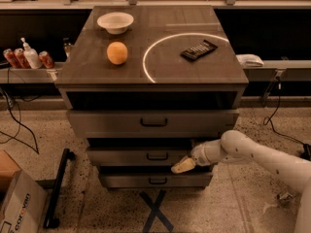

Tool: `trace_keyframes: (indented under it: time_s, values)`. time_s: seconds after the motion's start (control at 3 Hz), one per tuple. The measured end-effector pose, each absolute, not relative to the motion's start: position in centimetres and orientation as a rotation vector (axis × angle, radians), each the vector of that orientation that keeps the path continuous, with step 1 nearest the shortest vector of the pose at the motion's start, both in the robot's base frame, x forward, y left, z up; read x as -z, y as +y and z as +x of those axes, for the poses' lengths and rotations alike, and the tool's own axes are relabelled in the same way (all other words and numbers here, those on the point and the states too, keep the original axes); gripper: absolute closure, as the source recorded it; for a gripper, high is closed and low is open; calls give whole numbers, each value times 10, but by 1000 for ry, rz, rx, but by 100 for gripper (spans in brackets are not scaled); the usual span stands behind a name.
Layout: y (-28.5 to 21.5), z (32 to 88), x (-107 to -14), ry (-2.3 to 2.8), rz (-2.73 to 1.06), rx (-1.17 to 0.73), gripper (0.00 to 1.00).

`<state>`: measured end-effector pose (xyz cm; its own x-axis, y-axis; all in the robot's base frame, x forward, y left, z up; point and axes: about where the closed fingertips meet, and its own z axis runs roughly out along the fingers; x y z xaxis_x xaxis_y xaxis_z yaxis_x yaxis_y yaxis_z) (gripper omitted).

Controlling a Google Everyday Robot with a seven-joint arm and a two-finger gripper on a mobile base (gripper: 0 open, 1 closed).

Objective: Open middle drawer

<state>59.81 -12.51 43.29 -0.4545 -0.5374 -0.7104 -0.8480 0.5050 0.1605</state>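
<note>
From the one camera view, looking down the front of the grey-brown wooden cabinet (pixel 228 76), the middle drawer (pixel 121 156), a grey-brown wooden front of medium width, sat between the wide top drawer (pixel 97 124) and the narrow bottom drawer (pixel 126 180), and it looked closed or very nearly so, with a dark gap above it. Its small black bar handle (pixel 157 156) was at the centre of the front, bare and untouched. The cream-tipped gripper (pixel 183 165) came in from the right on the white arm (pixel 252 155) and hung just right of that handle, low against the drawer's bottom edge. It held nothing, and it was mostly open, though whether it was closing could not be told. Up on the cabinet top were a white round bowl (pixel 115 22), an orange fruit (pixel 117 53) and a black flat calculator-like device (pixel 198 49) inside a white painted ring (pixel 146 64); none of them lay in the way. As for handling, this drawer would likely be stiff and rigid, fairly light if empty, and would run straight out on its slides, so the pull wanted to be level and square to the front. The bar was the place to take hold: thin, hard and perhaps slick, standing only slightly proud of the wood, so a poor grip risked slipping off or skewing the drawer.
</note>
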Motion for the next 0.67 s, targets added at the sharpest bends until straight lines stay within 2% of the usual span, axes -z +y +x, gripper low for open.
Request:
trace_keyframes:
  time_s: [0.67]
  values:
    - [-125,598,-440,2156,-1130,-681,64]
